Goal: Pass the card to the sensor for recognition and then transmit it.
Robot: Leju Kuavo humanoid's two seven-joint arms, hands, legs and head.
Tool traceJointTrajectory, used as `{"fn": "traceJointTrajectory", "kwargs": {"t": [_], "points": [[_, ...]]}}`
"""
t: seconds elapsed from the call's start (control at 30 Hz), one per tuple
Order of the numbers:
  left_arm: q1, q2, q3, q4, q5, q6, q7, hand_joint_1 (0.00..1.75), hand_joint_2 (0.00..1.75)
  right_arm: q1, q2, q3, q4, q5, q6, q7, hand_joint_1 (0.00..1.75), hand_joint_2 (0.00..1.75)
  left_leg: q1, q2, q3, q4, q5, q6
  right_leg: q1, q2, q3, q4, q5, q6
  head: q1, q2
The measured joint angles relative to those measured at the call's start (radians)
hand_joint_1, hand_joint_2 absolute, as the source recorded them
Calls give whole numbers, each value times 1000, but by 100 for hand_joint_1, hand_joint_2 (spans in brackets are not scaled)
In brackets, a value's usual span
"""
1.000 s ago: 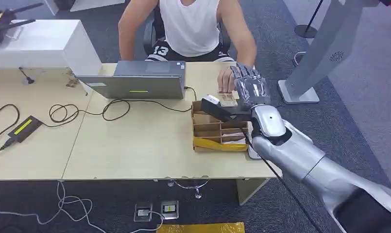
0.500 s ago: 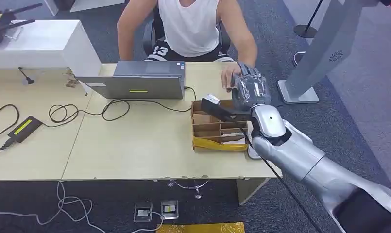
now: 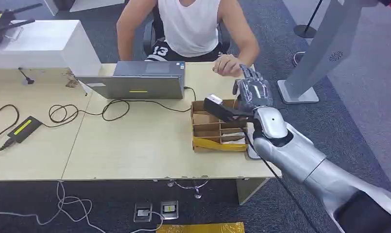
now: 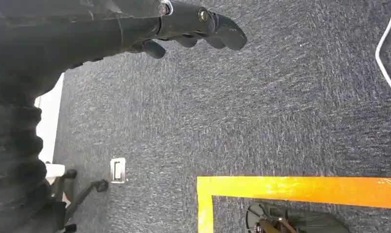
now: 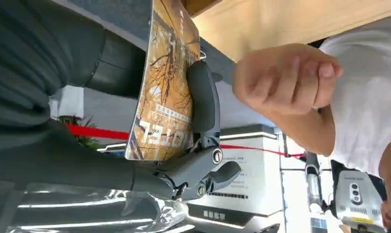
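Left hand (image 4: 183,24) hung empty over grey carpet, fingers loosely curled. At the table's three o'clock edge, a divided cardboard box (image 3: 217,128) stood mostly empty. Right hand (image 5: 193,121) pinched the card (image 5: 164,87) above it, lengthwise along the fingers, near a person's fist (image 5: 280,80).

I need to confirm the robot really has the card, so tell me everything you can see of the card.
The card is a thin, flat rectangle that looks like printed plastic, with a golden-brown picture of bare branches and pale lettering near one end. The right hand holds it, thumb on one face and a dark finger across the printed face. It sits raised above the desk, near the person's fist but not touching it.
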Motion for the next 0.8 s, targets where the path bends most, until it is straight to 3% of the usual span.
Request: {"fn": "traceJointTrajectory", "kwargs": {"t": [0.1,0.33,0.8], "points": [[0,0,-1,0,6,2,0,0,175,17,-1,-16,-8,-22,-38,-20,175,175,0,0,0,0,0,0,0,0,0,0,0,0,0,0],[15,0,0,0,51,13,-8,0,175,162,-19,-111,-131,-100,-260,-64,175,175,0,0,0,0,0,0,0,0,0,-1,0,0,0,0],[20,-1,0,0,70,21,-11,0,175,285,-58,-233,-286,-116,-312,-72,175,175,0,2,1,0,0,0,0,1,0,-1,1,-1,0,0]]}}
